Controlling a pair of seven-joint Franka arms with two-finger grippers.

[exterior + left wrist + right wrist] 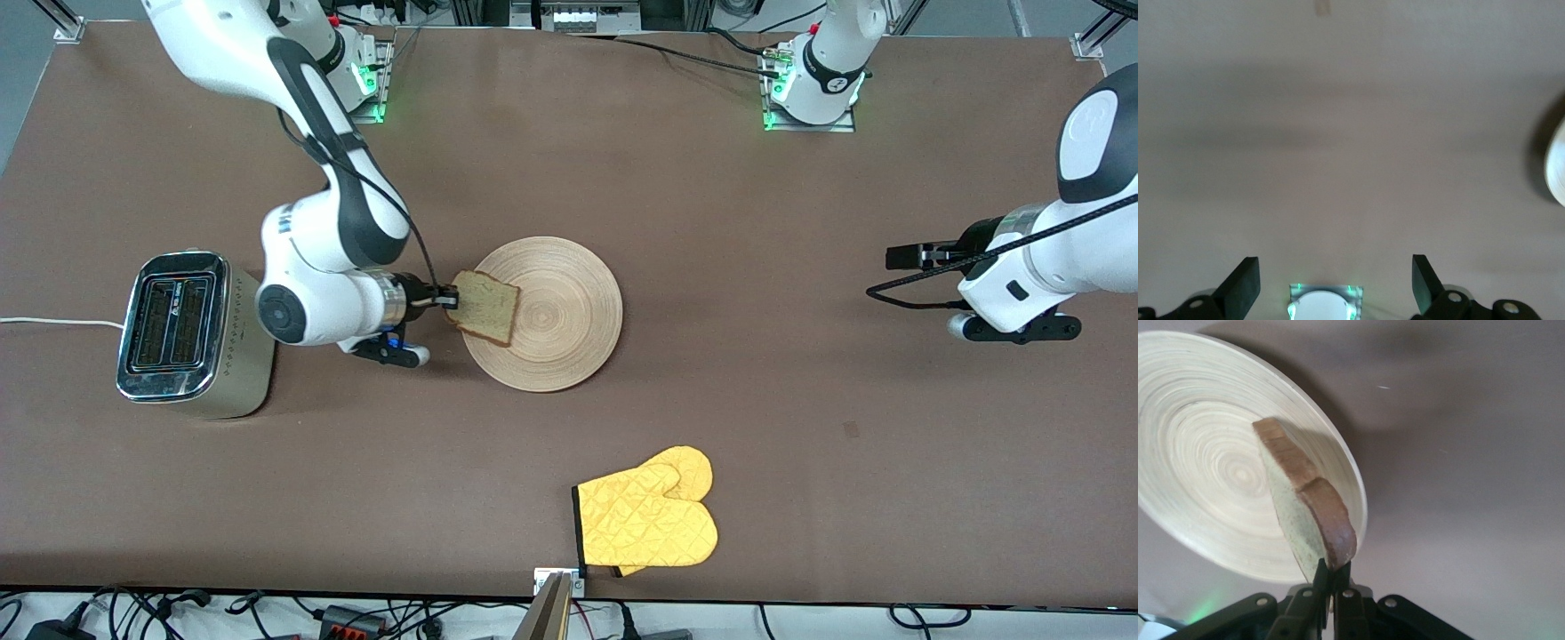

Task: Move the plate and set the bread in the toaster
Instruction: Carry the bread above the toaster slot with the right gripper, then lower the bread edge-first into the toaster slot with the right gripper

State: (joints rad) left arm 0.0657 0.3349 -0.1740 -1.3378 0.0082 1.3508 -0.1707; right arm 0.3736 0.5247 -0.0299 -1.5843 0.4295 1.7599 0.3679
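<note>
My right gripper (447, 300) is shut on one edge of the bread (484, 308), a brown slice with a darker crust. It holds the slice over the rim of the plate (569, 302) on the toaster's side. In the right wrist view the gripper (1333, 577) pinches the bread (1305, 490) on edge above the pale ringed plate (1198, 447). The toaster (182, 331), chrome-topped with two open slots, stands toward the right arm's end of the table. My left gripper (892, 258) is open and empty, waiting above the table at the left arm's end. In the left wrist view it (1335, 283) shows bare table.
A yellow oven mitt (647, 520) lies near the table's front edge, nearer to the front camera than the plate. The toaster's white cord (53, 322) runs off toward the table's end. A robot base with green lights (1326, 303) shows between the left fingers.
</note>
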